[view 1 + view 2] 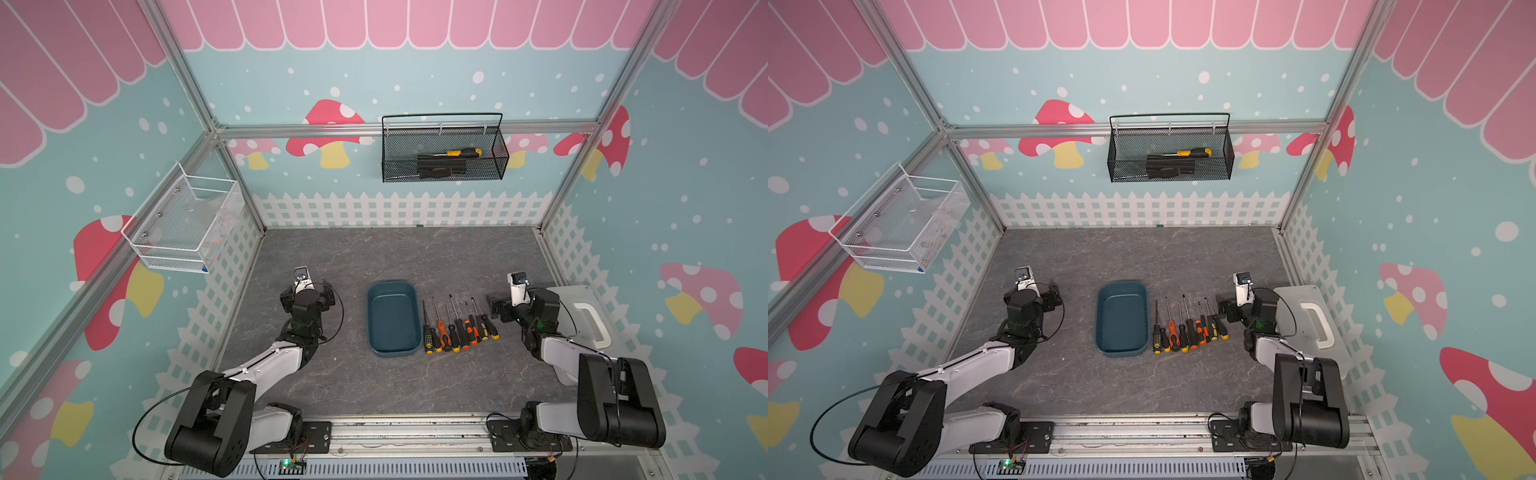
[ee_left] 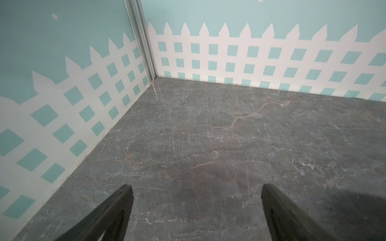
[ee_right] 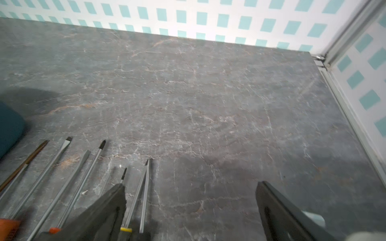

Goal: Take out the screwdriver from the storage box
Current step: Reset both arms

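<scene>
The storage box [image 1: 392,320] [image 1: 1122,320] is a dark teal tub in the middle of the table, and nothing shows inside it. Several screwdrivers [image 1: 457,328] [image 1: 1190,328] lie side by side on the table just right of it, handles toward the front. My left gripper [image 1: 308,291] [image 2: 196,185] hovers open left of the box over bare table. To the right of the row, my right gripper [image 1: 517,301] [image 3: 190,184] is open and holds nothing. Its wrist view shows the screwdriver shafts [image 3: 81,181] and a corner of the box [image 3: 8,125].
A black wire-mesh basket [image 1: 444,166] hangs on the back wall with a yellow-handled tool in it. A white mesh basket [image 1: 183,224] hangs on the left wall. A whitish case with a handle [image 1: 590,316] lies at the table's right edge, behind the right arm.
</scene>
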